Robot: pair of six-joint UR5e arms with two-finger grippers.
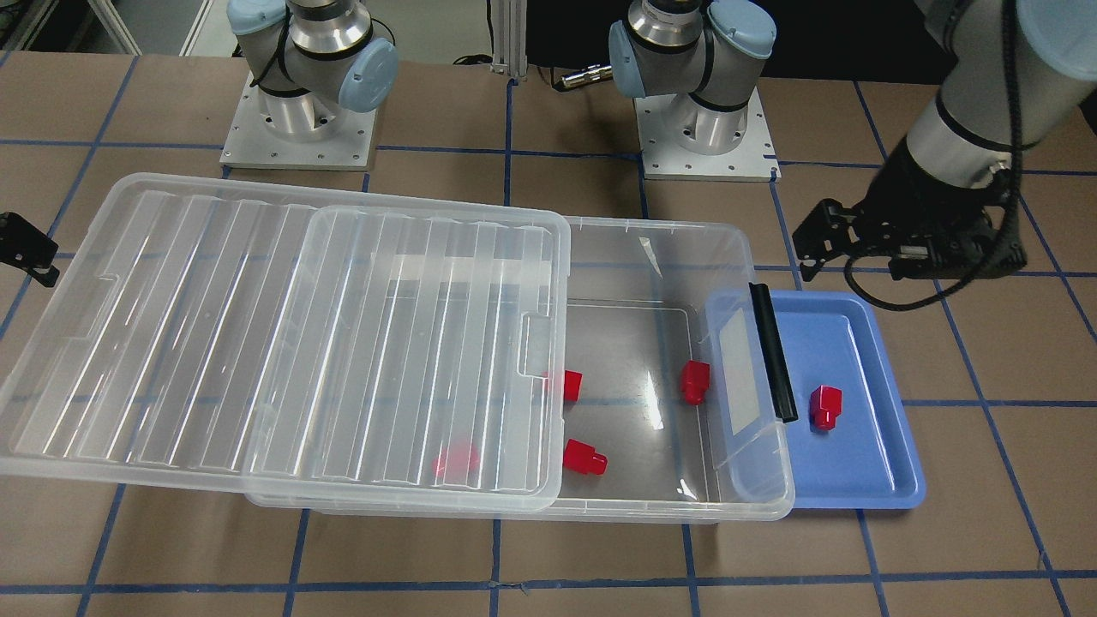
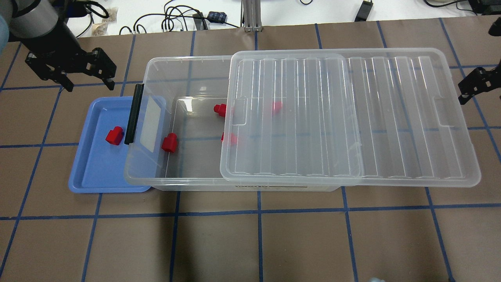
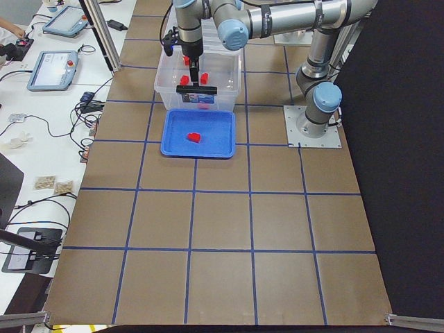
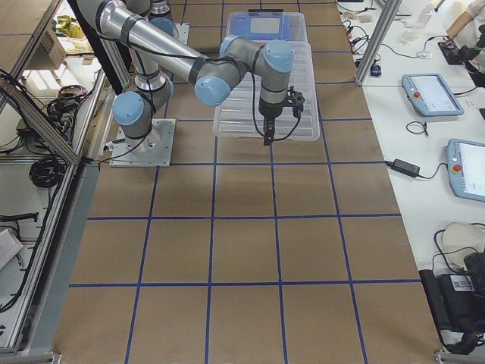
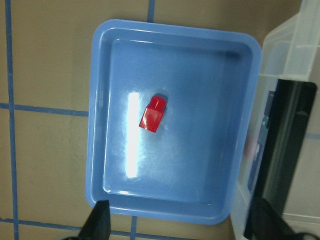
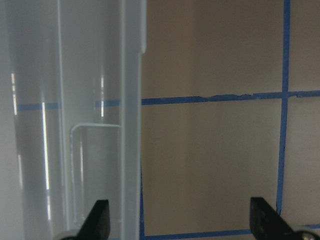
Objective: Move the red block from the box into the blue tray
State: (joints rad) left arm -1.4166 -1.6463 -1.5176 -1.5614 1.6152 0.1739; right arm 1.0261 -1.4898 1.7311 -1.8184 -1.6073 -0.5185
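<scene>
One red block (image 2: 114,135) lies in the blue tray (image 2: 98,168), also shown in the left wrist view (image 5: 153,114) and the front view (image 1: 825,406). Several more red blocks lie in the clear box (image 2: 188,60): one near the latch end (image 2: 169,142), one by the lid's edge (image 2: 220,110), and two partly or fully under the lid (image 2: 276,107). My left gripper (image 2: 88,81) is open and empty above the tray's far side (image 5: 182,225). My right gripper (image 2: 475,84) is open and empty beside the lid's far end (image 6: 180,222).
The ribbed clear lid (image 2: 352,117) is slid sideways, covering most of the box and overhanging towards my right arm. The box's end with the black latch (image 2: 133,115) overlaps the tray's edge. Brown table with blue tape lines (image 2: 258,235) lies all around.
</scene>
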